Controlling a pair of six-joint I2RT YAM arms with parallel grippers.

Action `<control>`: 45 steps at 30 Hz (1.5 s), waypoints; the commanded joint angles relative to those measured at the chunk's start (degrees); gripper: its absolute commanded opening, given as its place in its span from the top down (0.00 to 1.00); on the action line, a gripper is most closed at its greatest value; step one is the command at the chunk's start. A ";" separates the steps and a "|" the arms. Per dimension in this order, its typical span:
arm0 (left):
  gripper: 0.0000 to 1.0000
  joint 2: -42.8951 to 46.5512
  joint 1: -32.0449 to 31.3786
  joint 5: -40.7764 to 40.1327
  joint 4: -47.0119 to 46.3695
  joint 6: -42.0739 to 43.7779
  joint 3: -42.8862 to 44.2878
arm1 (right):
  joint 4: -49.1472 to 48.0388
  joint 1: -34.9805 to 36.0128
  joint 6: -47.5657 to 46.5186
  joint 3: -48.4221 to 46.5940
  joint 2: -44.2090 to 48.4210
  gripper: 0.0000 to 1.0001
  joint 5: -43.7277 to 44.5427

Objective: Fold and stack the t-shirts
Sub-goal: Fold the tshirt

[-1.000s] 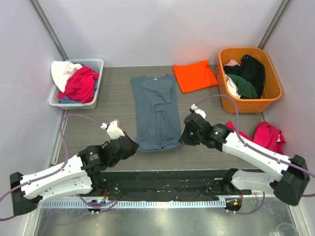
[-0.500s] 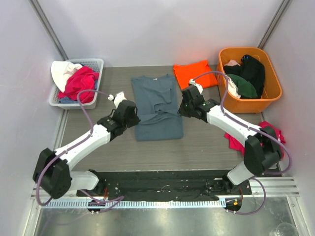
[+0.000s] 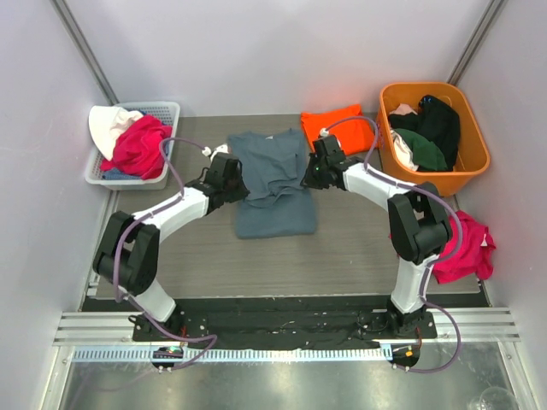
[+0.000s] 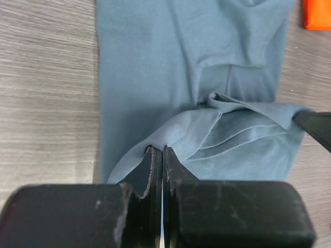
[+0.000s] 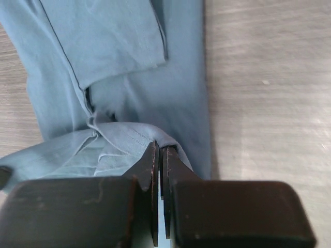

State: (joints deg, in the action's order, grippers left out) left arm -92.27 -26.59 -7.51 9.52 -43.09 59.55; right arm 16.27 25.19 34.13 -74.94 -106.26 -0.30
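Note:
The slate blue-grey t-shirt [image 3: 272,184] lies in the middle of the table, its lower hem lifted and carried over its middle. My left gripper [image 3: 232,182] is shut on the hem's left corner [image 4: 155,142]. My right gripper [image 3: 309,173] is shut on the hem's right corner [image 5: 161,137]. The raised hem sags between them. The shirt shows in the left wrist view [image 4: 170,62] and the right wrist view [image 5: 114,46]. The orange t-shirt [image 3: 338,129] lies folded at the back right, beside the orange tub.
An orange plastic tub [image 3: 473,165] with dark clothes stands at the back right. A white basket [image 3: 169,111] with red and white clothes stands at the back left. A pink-red garment [image 3: 466,248] lies at the right edge.
Both grippers have carried the blue-grey shirt's bottom hem away from the near edge towards the collar, so the shirt now looks shorter. The arms have stretched out over the table.

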 commanded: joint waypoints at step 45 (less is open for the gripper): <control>0.16 14.23 1.02 12.52 -9.25 -6.39 -24.57 | -7.13 -6.12 -2.66 26.33 18.11 0.34 -14.91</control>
State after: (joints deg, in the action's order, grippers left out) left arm -74.94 -24.16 5.69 4.93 -49.12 32.51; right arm 11.75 18.65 31.79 -47.44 -86.54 -14.37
